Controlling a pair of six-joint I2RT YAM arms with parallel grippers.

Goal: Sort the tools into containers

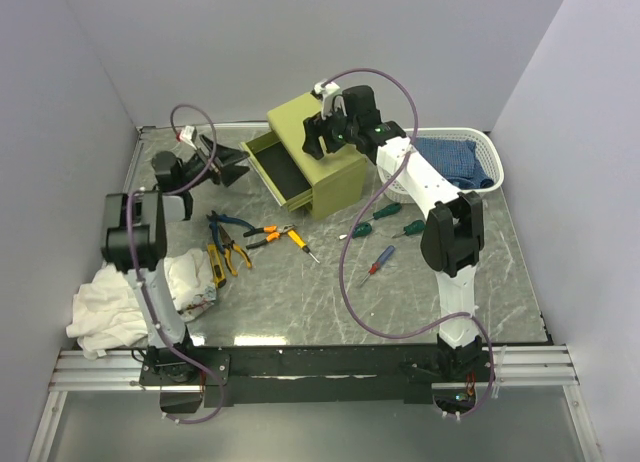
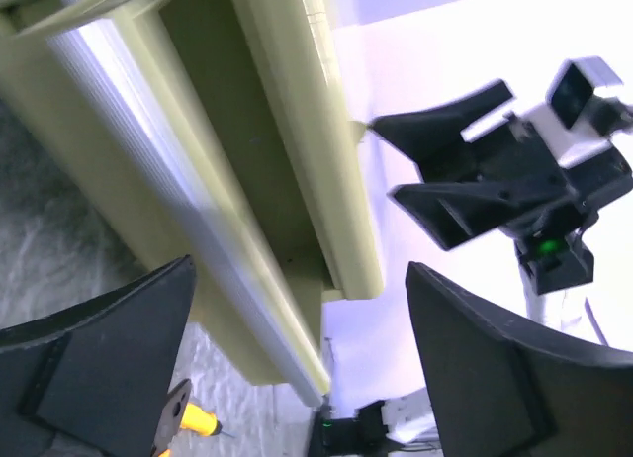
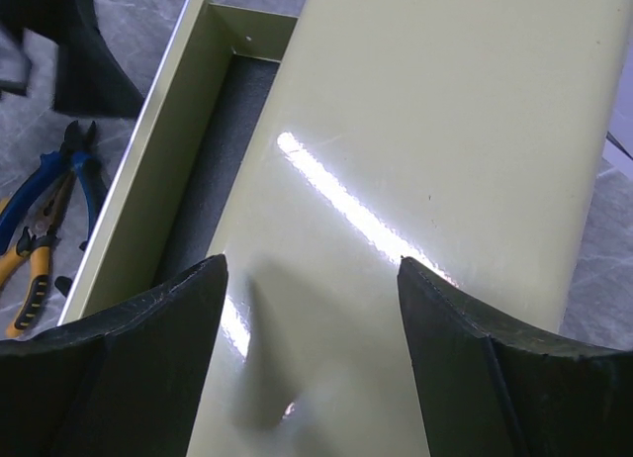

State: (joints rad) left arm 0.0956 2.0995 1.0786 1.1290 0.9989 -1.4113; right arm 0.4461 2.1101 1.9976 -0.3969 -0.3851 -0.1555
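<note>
The olive cabinet stands at the back centre with one drawer pulled out to the left, dark inside. My left gripper is open and empty beside the drawer's left end; the left wrist view shows the drawer between its jaws. My right gripper is open and empty just over the cabinet top; in its own view it hovers there. On the table lie blue pliers, orange pliers, yellow pliers, a yellow knife, an orange screwdriver, three green screwdrivers and a red-blue screwdriver.
A white basket holding a blue cloth stands right of the cabinet. A crumpled white cloth lies at the front left by the left arm's base. Grey walls close in the table on three sides.
</note>
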